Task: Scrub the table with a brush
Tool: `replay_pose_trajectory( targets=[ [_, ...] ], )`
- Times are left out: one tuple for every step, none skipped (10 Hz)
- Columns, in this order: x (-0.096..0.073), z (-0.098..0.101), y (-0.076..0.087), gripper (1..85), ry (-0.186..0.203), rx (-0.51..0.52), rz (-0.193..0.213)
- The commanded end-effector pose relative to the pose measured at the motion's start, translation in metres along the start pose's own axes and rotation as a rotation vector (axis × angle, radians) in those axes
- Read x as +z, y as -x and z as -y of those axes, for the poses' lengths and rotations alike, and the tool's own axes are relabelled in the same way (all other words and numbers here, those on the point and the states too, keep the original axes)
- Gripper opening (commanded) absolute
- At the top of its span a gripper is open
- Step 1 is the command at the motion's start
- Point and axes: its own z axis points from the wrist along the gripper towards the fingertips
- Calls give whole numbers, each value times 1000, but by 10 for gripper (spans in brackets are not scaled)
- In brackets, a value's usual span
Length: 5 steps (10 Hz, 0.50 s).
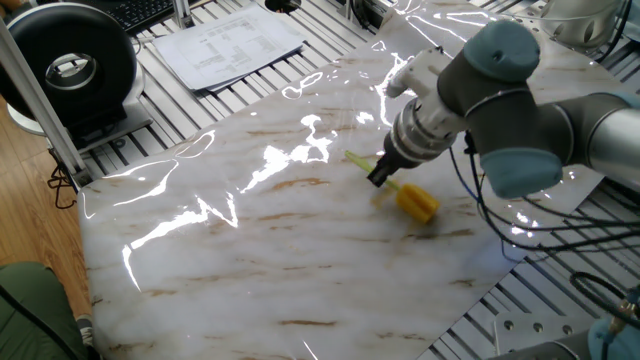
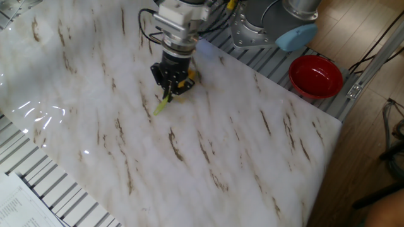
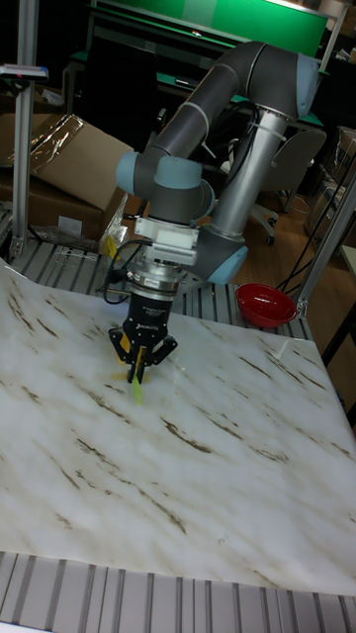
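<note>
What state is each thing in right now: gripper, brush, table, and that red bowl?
gripper: shut on the brush's handle, low over the slab.
brush: held, lying low, yellow head on the table, handle tip sticking out past the fingers.
table: glossy, orange stain beside the brush head.
red bowl: upright, looks empty, on the slatted frame off the slab.
</note>
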Motion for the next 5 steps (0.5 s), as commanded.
replay_pose_trajectory(
  targets=[
    [-1, -26, 4, 10, 7, 72, 12],
    [-2, -34, 6, 10, 8, 90, 14],
    [-3, -42, 8, 10, 8, 107, 14],
    [-6, -49, 11, 10, 3, 120, 12],
    [-7, -54, 13, 10, 0, 129, 9]
  ],
)
